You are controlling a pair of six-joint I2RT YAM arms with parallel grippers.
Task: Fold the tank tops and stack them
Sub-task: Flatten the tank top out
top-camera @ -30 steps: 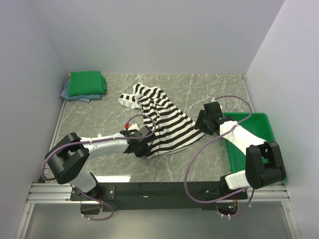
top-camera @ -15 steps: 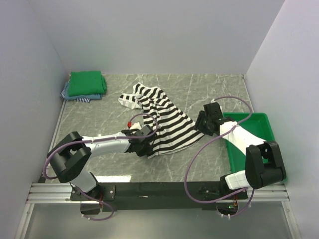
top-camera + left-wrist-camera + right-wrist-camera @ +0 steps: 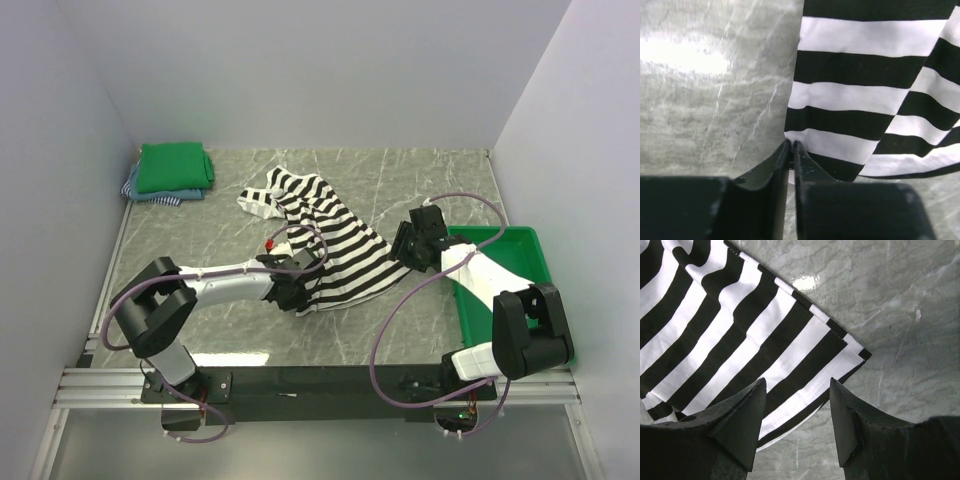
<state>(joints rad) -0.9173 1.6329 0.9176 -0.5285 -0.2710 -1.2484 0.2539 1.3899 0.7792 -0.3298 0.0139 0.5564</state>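
The black-and-white striped tank top point(image 3: 335, 250) lies crumpled and spread on the marble table point(image 3: 420, 180). My left gripper point(image 3: 291, 290) is at its near left edge, shut, with the fabric's edge point(image 3: 840, 140) pinched between the fingertips point(image 3: 791, 146). My right gripper point(image 3: 405, 248) is open, its fingers point(image 3: 747, 410) astride the top's right hem corner point(image 3: 840, 355) just above the table. A folded bright green tank top point(image 3: 175, 166) rests on a folded blue one point(image 3: 160, 195) in the far left corner.
A rigid green tray point(image 3: 500, 265) sits at the right edge under my right arm. Walls close in the left, back and right sides. Purple cables loop from both arms over the near table.
My left arm has shifted slightly right and forward at the striped top's edge, nudging the cloth. My right arm has barely moved.
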